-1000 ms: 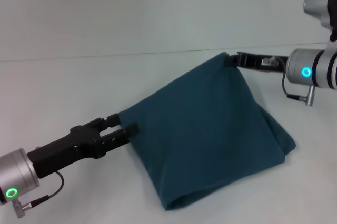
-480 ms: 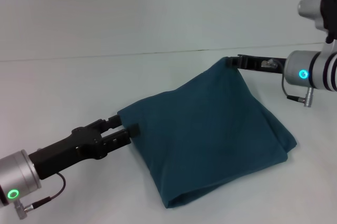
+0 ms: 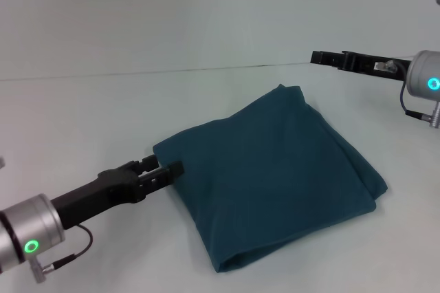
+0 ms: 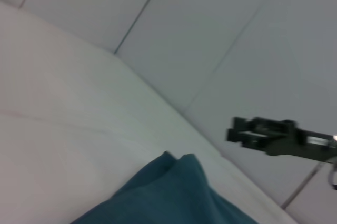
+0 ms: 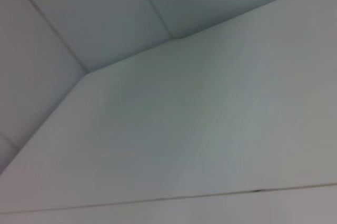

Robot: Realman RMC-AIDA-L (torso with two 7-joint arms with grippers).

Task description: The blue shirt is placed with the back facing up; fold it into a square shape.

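White tabletop (image 3: 82, 121) meets a pale wall behind. On it the blue shirt (image 3: 275, 176) lies as a folded, roughly square bundle, plain side up. Left gripper (image 3: 168, 166) sits low at the bundle's left corner, fingers wide open, touching the cloth edge. Right gripper (image 3: 317, 57) hangs raised beyond the far corner, apart from the fabric; its finger gap cannot be told.

Soft matt cloth on the blue shirt (image 3: 275, 176) — plain weave look, no sheen, gentle creases at the folded edges. Smooth, pale, matt finish on the table (image 3: 82, 121). Matt black hard plastic or metal on the left gripper (image 3: 165, 168) and right gripper (image 3: 323, 58) — brushed silvery metal on the wrist cuffs behind.
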